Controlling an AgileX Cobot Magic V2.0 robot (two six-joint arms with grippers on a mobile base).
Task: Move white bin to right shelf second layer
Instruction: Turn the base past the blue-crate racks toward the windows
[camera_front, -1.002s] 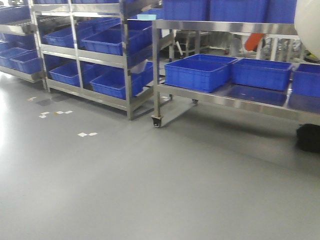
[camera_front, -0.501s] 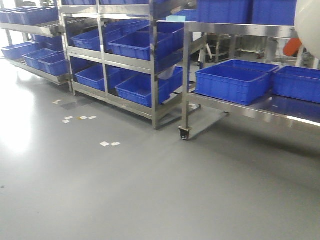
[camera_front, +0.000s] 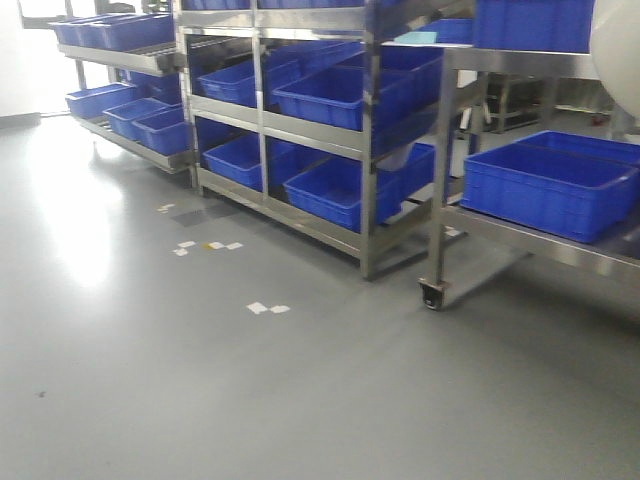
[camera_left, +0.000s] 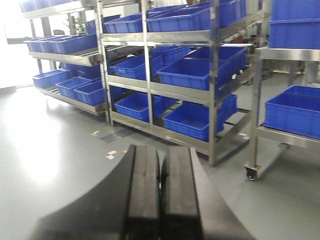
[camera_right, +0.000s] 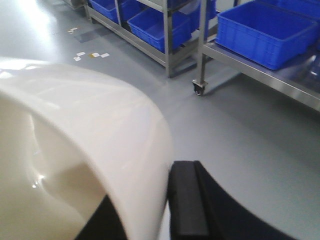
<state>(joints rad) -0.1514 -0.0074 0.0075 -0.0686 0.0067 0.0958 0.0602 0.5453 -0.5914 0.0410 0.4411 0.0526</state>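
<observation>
The white bin (camera_right: 90, 115) is carried off the floor (camera_front: 300, 400) by the right pincer (camera_right: 145, 190). The pincer is clamped on the bin's rim wall, with one black finger (camera_right: 187, 200) outside the wall and the other, darker, inside. In the front view only a curved part of the bin shows, at the top right edge. The glossy cream interior faces the right wrist camera.

The left pincer (camera_left: 160, 150) holds nothing. Its two black pads (camera_left: 145, 195) are pressed together with no gap.

Far from the robot, a steel rack (camera_front: 368, 150) carries tilted blue crates (camera_front: 335, 190) on several levels. Just to its right stands a wheeled steel rack (camera_front: 438, 180) on a caster (camera_front: 431, 294), with blue crates (camera_front: 550, 185) on its flat lower level. A further rack with more crates stands at the far left. Small white floor markers (camera_front: 267, 308) lie on the grey floor near the racks.
</observation>
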